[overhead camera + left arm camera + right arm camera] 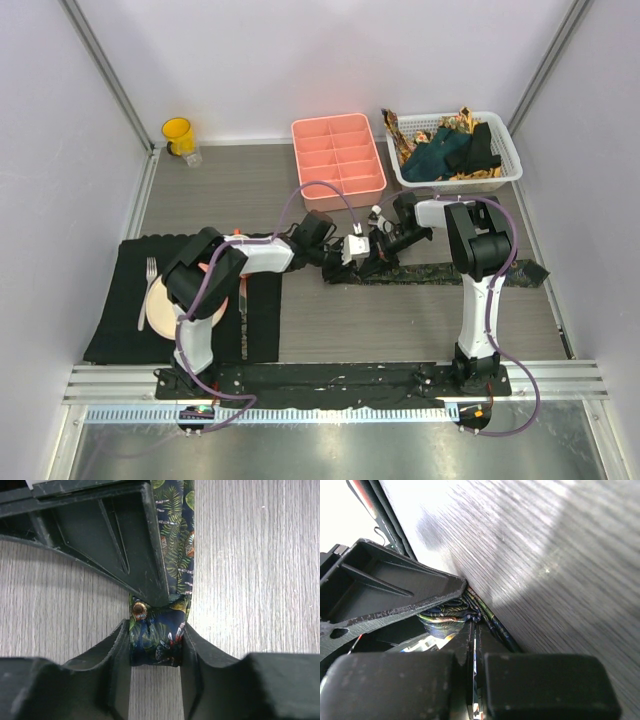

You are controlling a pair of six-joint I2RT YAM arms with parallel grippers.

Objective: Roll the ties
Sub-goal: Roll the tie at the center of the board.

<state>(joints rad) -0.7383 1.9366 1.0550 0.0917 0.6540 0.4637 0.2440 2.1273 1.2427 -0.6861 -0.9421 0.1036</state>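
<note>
Left claw [156, 647] sits closest to the lens, clamped on what looks like a started coil at the end of the dark patterned tie [175, 545]. Rest of it lies flat on the counter [350, 340], running right. Right claw [474, 630] is pinched together on the fabric just beside the coil. Advice: even tension, roll square so the edges stack, feed slack slowly. Claws are nearly touching, so collision risk. Basket [460, 182] with spare ties [440, 155], pink tray [338, 155] and placemat [120, 300] sit well apart.

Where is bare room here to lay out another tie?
Bare table: between cup and tray; in front of the tie, between placemat and right arm base. Crowded: mid-table, where left gripper and right gripper hold the tie.
</note>
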